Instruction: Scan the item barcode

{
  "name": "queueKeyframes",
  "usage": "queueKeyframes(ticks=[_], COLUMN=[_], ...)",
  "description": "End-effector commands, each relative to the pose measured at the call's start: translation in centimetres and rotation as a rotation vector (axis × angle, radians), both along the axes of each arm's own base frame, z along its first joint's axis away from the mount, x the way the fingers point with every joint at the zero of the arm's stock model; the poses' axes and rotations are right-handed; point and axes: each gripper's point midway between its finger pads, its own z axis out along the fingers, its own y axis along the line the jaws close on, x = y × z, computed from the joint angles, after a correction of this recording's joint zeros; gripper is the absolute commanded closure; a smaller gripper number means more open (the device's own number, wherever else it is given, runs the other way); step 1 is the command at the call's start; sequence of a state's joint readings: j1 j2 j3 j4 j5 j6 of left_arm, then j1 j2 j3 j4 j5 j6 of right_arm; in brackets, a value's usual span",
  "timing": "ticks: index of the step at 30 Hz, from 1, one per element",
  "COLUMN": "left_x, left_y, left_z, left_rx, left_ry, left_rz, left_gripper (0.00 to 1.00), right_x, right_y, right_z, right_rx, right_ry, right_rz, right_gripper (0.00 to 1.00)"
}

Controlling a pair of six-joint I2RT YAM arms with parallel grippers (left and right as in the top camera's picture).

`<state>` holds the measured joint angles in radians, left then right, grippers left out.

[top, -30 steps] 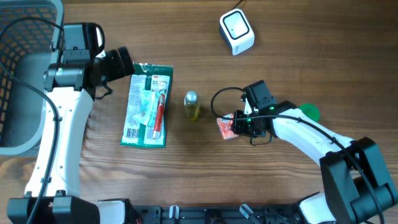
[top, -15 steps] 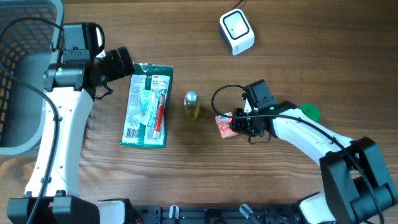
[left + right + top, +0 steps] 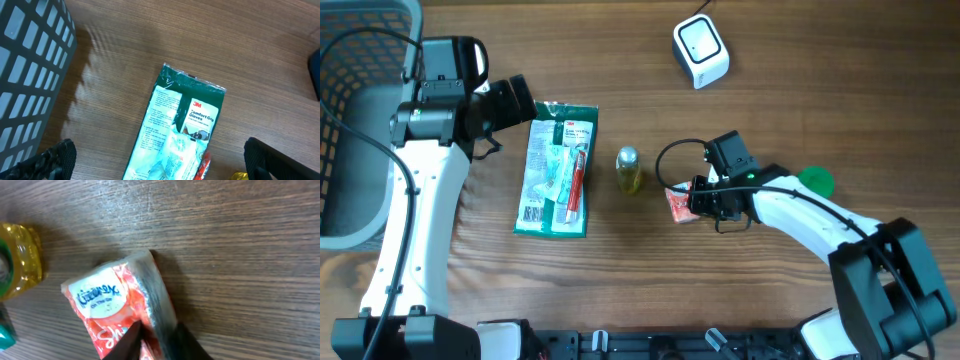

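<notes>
A small red tissue pack (image 3: 679, 205) lies on the wooden table just right of centre. In the right wrist view its white label faces up (image 3: 102, 297). My right gripper (image 3: 699, 198) is at the pack's right end. Its two dark fingers pinch the pack's silvery edge (image 3: 156, 332). The white barcode scanner (image 3: 701, 52) stands at the far edge, well apart from the pack. My left gripper (image 3: 528, 103) hovers wide open over the top of a green glove package (image 3: 180, 125), with nothing between its fingers (image 3: 162, 162).
A small yellow bottle (image 3: 629, 170) lies between the glove package (image 3: 558, 170) and the tissue pack, close to the pack's left (image 3: 15, 260). A grey mesh basket (image 3: 350, 120) fills the far left. A green round object (image 3: 817, 181) sits behind the right arm.
My right gripper has closed further on the tissue pack's edge and shifted slightly left with it. The left arm has not moved.
</notes>
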<state>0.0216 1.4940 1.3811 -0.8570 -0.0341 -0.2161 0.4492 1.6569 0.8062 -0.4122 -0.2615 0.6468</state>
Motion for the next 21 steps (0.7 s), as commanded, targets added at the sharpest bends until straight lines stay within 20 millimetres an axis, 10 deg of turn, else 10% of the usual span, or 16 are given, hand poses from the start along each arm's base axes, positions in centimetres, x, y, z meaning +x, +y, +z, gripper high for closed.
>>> queueKeyframes(ticks=[1,21], left_x=[0.2,0.2], left_y=[0.0,0.0], left_z=[0.9,0.9], left_rx=[-0.01,-0.01], left_ry=[-0.025,-0.025], left_rz=[0.007,0.007], left_gripper=[0.0,0.0], right_x=[-1.1,-0.3], right_y=[-0.2,1.2], right_z=[-2.0,5.2], right_rx=[-0.023,0.493], right_ry=[0.06,-0.002], right_rz=[-0.005,0.192], right_gripper=[0.95,0.96])
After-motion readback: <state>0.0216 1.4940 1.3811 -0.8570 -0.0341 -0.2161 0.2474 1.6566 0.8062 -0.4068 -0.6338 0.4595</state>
